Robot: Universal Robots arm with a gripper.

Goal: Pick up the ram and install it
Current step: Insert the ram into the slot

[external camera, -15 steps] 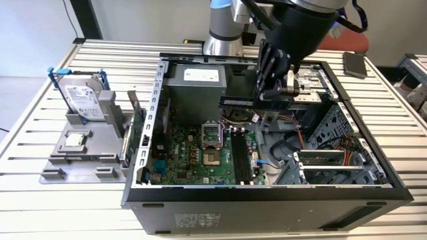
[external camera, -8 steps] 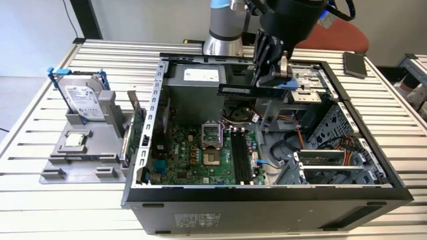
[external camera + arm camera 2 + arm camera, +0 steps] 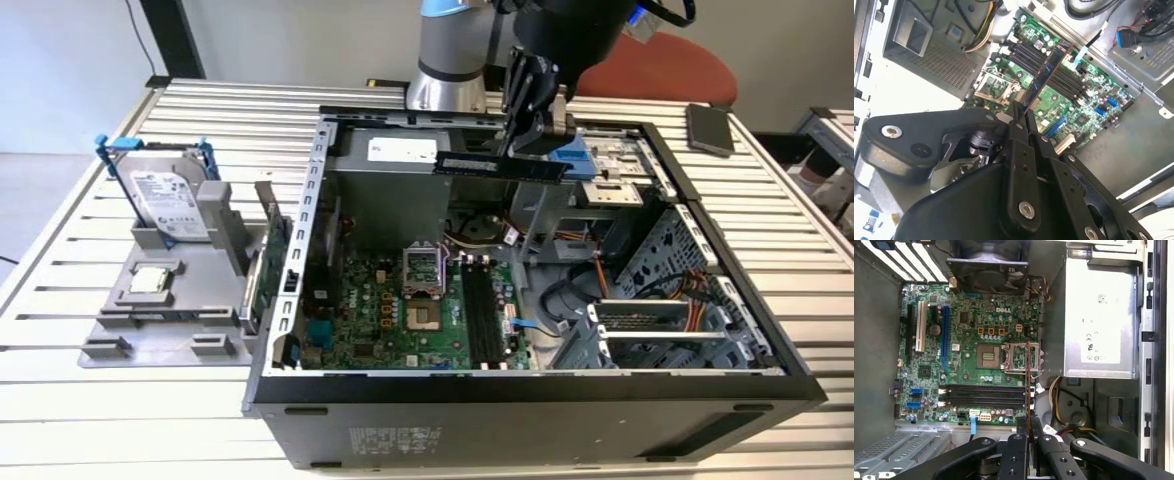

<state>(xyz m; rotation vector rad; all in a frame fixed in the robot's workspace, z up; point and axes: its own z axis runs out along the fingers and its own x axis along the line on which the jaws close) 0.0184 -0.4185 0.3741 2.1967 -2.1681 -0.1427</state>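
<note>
Ram (image 3: 474,163), one stick, clamped in gripper (image 3: 531,148) above open computer case (image 3: 534,405), four black motherboard slots (image 3: 984,396) below

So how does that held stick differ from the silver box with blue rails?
The ram is a thin dark stick; the hard drive a silver block. The gripper holds the ram over the open case; the hard drive stands in a grey holder outside. Neither is installed.

PC case (image 3: 534,392) sits on worktop (image 3: 54,400), open side up, motherboard (image 3: 380,310) in its bottom, 4 RAM slots (image 3: 483,315) at board's edge toward exterior view's right. At that view's left: expansion card (image 3: 274,270) just beside case, then holder (image 3: 160,320) w/ hard drive (image 3: 171,200) upright. Above case interior hangs ram (image 3: 501,166), in gripper (image 3: 531,150) jaws.
</note>
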